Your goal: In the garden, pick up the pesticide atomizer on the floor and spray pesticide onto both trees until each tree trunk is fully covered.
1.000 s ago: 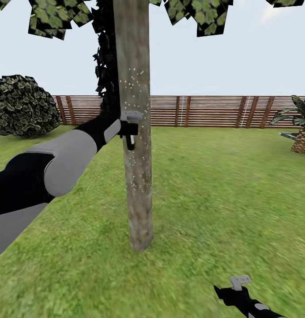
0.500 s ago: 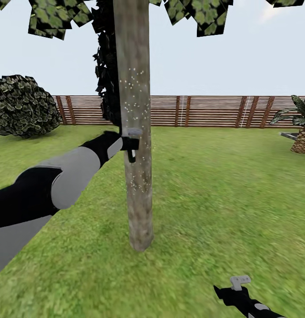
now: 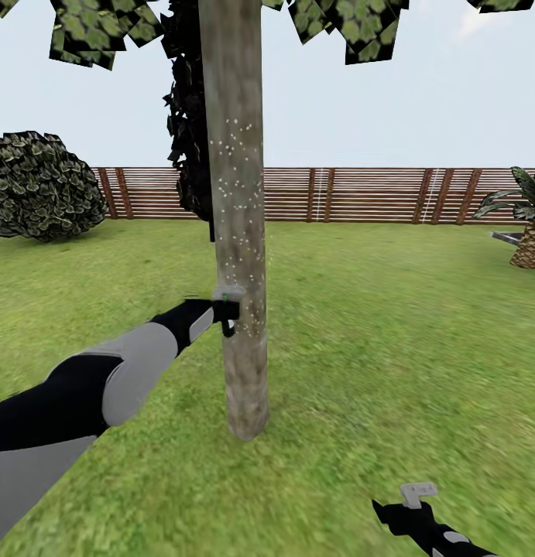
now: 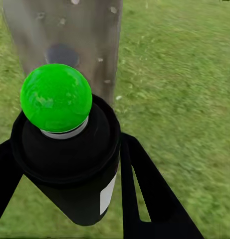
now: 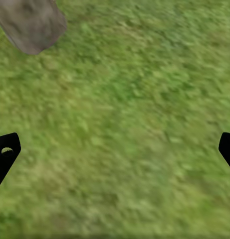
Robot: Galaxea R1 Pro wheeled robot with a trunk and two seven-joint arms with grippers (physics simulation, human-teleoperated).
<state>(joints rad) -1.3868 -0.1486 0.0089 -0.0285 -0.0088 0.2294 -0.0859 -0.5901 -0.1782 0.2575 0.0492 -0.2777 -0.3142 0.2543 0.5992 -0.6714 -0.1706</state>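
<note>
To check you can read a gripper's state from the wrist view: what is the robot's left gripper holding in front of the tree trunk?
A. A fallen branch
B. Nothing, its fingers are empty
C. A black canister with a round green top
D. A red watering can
C: the left gripper is shut on a black atomizer with a green ball top, aimed at the tree trunk.

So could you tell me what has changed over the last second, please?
The left gripper, shut on the pesticide atomizer, has swept down the tree trunk, and the white spray specks reach no lower on the bark than before. The right gripper stayed low over the lawn, open; the camera view has not shifted.
</note>
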